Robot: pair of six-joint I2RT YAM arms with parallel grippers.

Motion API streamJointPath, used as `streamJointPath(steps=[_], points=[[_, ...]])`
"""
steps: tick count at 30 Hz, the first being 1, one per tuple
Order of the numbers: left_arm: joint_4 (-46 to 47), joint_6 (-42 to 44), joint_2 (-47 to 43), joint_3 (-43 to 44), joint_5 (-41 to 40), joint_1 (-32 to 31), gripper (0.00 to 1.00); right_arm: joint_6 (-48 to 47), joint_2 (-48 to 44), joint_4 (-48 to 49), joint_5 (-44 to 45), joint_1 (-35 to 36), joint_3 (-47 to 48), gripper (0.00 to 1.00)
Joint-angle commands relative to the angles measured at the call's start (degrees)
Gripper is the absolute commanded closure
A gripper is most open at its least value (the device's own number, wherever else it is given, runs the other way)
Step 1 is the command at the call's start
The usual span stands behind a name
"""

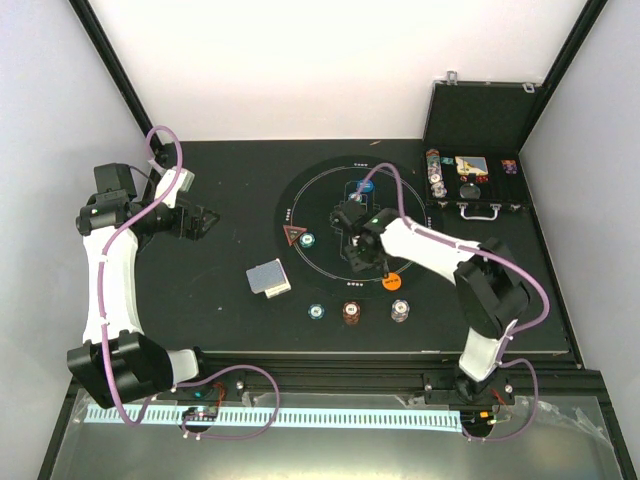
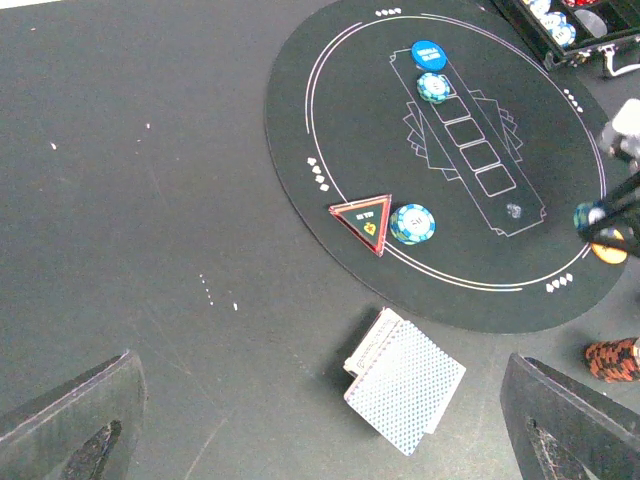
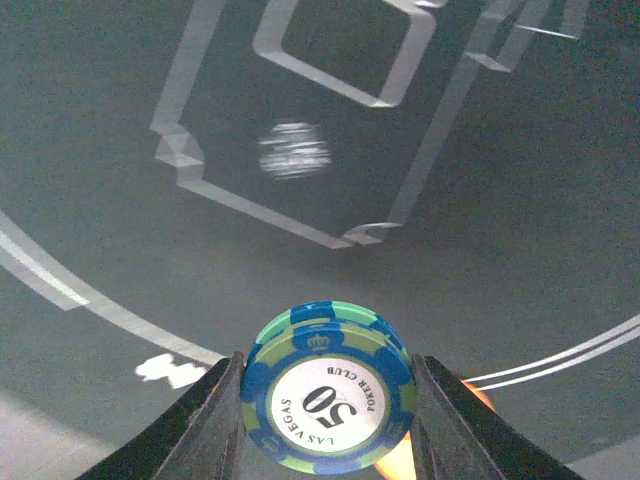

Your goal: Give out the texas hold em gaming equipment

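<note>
My right gripper (image 3: 328,412) is shut on a small stack of green-and-blue poker chips (image 3: 328,400), held on edge just above the round black mat (image 1: 318,195). In the top view that gripper (image 1: 362,256) hangs near the mat's front, beside the orange button (image 1: 392,282). A blue button (image 2: 429,54) and a green chip (image 2: 433,88) lie at the mat's far side. A red triangle (image 2: 365,220) and another green chip (image 2: 412,224) sit at its left rim. The deck of cards (image 2: 404,380) lies off the mat. My left gripper (image 1: 205,220) is open and empty, away to the left.
A green chip (image 1: 316,311), a brown-red stack (image 1: 351,312) and a whitish stack (image 1: 400,310) stand in a row near the table's front edge. An open black case (image 1: 475,185) with more chips sits at the back right.
</note>
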Motion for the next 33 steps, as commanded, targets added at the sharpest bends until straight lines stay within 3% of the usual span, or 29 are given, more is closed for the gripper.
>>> streamJointPath(steps=[1, 8, 24, 33], points=[[-1.6, 0.7, -1.4, 2.6, 0.9, 0.5, 0.01, -1.4, -0.6, 2.7, 2.1, -8.1, -2.8, 0.68], [-1.7, 1.0, -1.4, 2.8, 0.6, 0.4, 0.01, -1.7, 3.2, 6.5, 1.2, -14.3, -4.7, 0.69], [-2.1, 1.3, -1.3, 2.7, 0.4, 0.4, 0.01, -0.4, 3.9, 8.3, 1.3, -15.4, -8.9, 0.69], [-2.5, 2.0, -1.4, 2.7, 0.1, 0.4, 0.01, -0.6, 2.4, 5.5, 2.7, -15.2, -4.3, 0.34]])
